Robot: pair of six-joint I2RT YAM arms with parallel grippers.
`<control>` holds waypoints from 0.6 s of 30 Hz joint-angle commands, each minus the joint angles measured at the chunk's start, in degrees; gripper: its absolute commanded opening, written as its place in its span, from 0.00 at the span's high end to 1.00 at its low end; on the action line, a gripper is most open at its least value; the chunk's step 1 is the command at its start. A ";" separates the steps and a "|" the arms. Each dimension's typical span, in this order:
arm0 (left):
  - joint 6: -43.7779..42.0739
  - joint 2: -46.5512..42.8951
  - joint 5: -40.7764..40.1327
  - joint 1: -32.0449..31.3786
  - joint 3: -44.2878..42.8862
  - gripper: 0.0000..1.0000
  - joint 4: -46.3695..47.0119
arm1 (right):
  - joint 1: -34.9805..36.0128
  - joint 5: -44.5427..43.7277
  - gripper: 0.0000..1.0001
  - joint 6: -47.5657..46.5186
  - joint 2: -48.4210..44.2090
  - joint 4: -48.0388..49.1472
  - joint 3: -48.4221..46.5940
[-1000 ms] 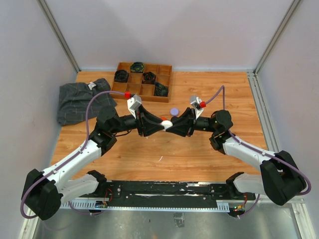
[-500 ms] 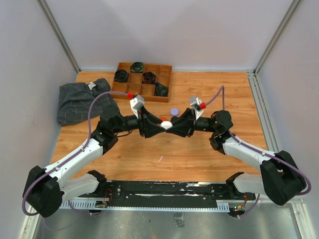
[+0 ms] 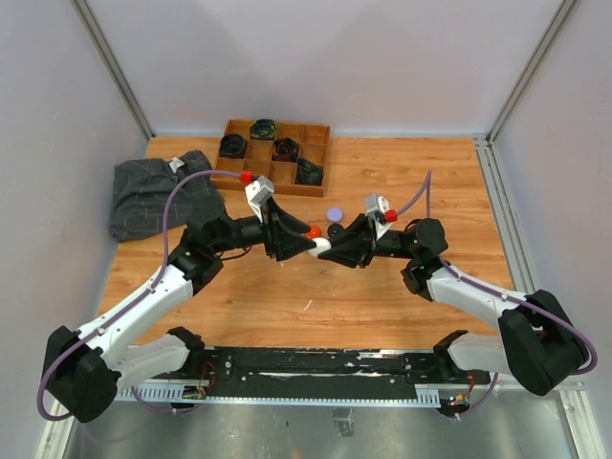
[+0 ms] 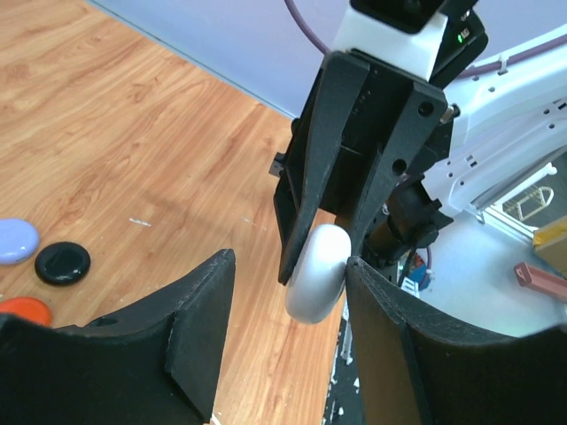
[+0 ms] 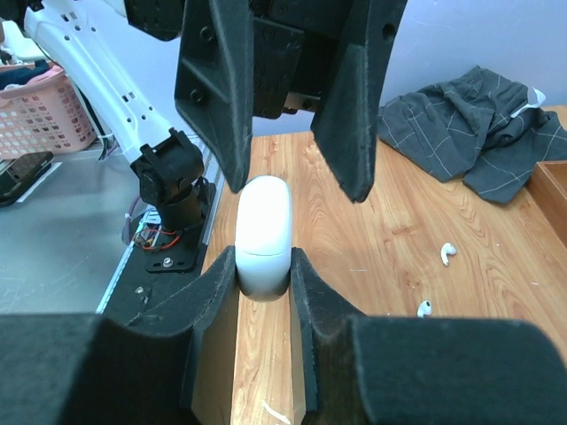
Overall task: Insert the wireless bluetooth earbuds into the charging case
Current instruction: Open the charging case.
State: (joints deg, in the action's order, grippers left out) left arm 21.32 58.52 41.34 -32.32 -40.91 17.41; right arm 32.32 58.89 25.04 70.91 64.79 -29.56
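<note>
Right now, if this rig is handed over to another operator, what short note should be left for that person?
Right gripper: shut on the white charging case, held off the table.
Left gripper: open, its fingers either side of the case.
Two white earbuds lie loose on the table.
Done: case picked up; its lid looks closed.
Left: open it, insert the earbuds.

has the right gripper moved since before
Yes. The right gripper, clamping the white case, has turned slightly but stayed in about the same place.
</note>
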 commanded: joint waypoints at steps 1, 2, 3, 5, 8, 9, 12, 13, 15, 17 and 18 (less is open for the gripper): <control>0.09 -0.96 -1.77 0.32 -2.80 0.42 -2.44 | 1.10 1.67 0.99 -2.80 -1.59 4.97 1.33; 0.12 -0.88 -1.83 0.32 -2.98 0.42 -2.75 | 1.16 1.72 0.99 -2.95 -1.56 5.25 1.49; 0.12 -0.79 -1.94 0.35 -3.11 0.42 -3.02 | 1.22 1.70 0.99 -3.18 -1.54 5.81 1.63; 0.04 -0.63 -2.37 0.41 -3.49 0.42 -3.86 | 1.34 1.71 0.99 -3.24 -1.44 6.62 1.95; -0.58 -0.72 -1.31 0.39 -3.30 0.42 -3.75 | 1.30 1.45 0.99 -3.21 -1.17 6.84 1.98; -0.50 -0.85 -1.23 0.40 -3.04 0.41 -3.53 | 1.32 1.44 0.99 -3.17 -1.12 6.90 1.93; -0.84 -0.87 0.21 0.41 -2.47 0.39 -3.01 | 1.32 1.24 0.99 -2.99 -0.81 7.27 1.87; -0.88 -0.87 0.44 0.34 -2.10 0.37 -2.61 | 1.30 1.14 0.99 -2.84 -0.72 7.30 1.80; -0.63 -0.76 1.85 0.33 -1.22 0.35 -1.54 | 1.35 0.85 0.99 -2.67 -0.67 7.32 1.70; -0.02 -0.27 2.18 0.30 -0.43 0.34 -0.94 | 1.34 0.72 0.99 -2.68 -0.64 7.28 1.70; 0.26 0.01 2.18 0.32 -0.12 0.34 -0.63 | 1.27 0.70 0.99 -2.63 -0.56 7.28 1.72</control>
State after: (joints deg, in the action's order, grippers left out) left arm 21.15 58.39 41.65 -32.32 -42.37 14.90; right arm 32.56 58.98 22.85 70.63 68.36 -28.21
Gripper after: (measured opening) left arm 0.655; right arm 0.238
